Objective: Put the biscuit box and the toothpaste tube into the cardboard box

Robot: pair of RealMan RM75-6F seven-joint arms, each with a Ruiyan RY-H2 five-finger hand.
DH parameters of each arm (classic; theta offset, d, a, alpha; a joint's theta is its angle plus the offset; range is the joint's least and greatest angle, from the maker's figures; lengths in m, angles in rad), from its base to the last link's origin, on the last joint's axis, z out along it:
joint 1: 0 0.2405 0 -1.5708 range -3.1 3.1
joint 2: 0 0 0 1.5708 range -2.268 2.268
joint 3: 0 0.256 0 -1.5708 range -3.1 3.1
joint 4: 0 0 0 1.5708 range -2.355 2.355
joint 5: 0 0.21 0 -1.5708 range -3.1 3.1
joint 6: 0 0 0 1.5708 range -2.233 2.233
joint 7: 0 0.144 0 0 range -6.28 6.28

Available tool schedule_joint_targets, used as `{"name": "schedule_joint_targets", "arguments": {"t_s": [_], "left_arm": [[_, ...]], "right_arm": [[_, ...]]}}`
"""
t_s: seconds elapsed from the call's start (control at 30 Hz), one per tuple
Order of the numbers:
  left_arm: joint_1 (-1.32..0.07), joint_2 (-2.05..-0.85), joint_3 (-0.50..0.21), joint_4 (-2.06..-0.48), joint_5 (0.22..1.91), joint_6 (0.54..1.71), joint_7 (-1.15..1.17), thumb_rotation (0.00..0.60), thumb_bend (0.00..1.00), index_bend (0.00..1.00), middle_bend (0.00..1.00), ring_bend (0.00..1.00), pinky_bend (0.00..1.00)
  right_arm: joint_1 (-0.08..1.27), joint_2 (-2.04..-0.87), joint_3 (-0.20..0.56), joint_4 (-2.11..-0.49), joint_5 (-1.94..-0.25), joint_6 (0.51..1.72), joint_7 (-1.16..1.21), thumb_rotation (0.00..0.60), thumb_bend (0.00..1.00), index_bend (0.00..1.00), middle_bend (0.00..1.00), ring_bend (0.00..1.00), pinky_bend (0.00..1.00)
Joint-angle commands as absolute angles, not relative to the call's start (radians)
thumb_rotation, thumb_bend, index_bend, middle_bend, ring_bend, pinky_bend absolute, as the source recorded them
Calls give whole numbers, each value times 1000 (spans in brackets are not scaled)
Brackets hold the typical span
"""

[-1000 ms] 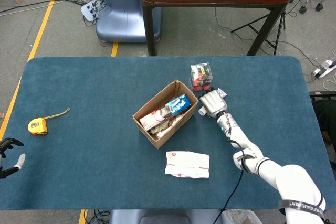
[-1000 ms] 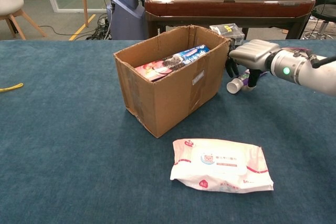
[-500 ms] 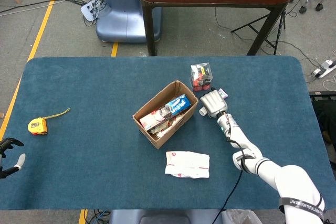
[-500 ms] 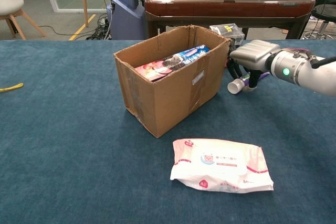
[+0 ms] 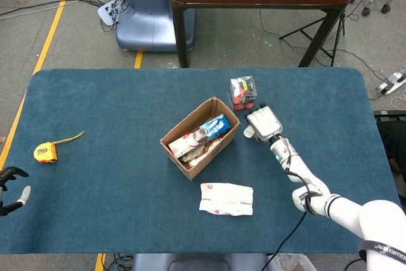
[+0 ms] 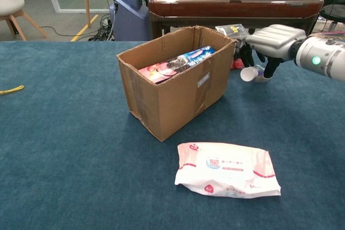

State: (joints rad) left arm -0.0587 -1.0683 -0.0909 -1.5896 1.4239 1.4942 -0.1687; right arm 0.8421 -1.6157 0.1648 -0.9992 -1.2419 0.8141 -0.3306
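Nearest the robot, a packet of wet wipes (image 6: 227,170) lies flat on the blue bench (image 6: 64,149); it is no part of the task and sits out of the way, in front of the cardboard box (image 6: 172,92). That box stands open-topped at mid-bench, and the biscuit box (image 6: 175,64) already leans inside it, its printed end showing just below the rim, so half the job looks done. Off at the left edge in the head view, the left hand (image 5: 13,191) hangs well above the bench with its fingers apart and nothing in them, apparently parked while the other arm works, with a yellow tape measure (image 5: 44,152) a little beyond it. To the right of the carton, the right hand (image 6: 268,44) is curled down over the toothpaste tube (image 6: 251,73), holding it clear of the bench with the cap end poking out toward the carton; that grip from above seems chosen so the tube can be carried over the rim and dropped in. Behind the hand sits a clear plastic case (image 5: 242,92) of small items, left untouched
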Motion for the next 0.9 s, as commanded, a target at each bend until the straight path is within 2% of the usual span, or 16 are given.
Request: {"name": "schedule_joint_targets", "arguments": {"t_s": [0.03, 0.37, 0.9], "left_arm": [[-59, -1068, -91, -1590, 1424, 1494, -169, 600, 333, 434, 412, 411, 526], [-59, -1068, -91, -1590, 1424, 1494, -169, 600, 333, 433, 412, 412, 525], [-59, -1068, -91, -1590, 1424, 1494, -169, 600, 333, 433, 412, 412, 525]], "right_arm": [[807, -1548, 175, -1092, -1248, 878, -332, 600, 271, 644, 610, 489, 290], [751, -1430, 208, -1253, -1262, 998, -291, 600, 271, 646, 613, 491, 290], [746, -1338, 272, -1405, -1286, 1087, -278, 600, 272, 646, 613, 491, 290]]}}
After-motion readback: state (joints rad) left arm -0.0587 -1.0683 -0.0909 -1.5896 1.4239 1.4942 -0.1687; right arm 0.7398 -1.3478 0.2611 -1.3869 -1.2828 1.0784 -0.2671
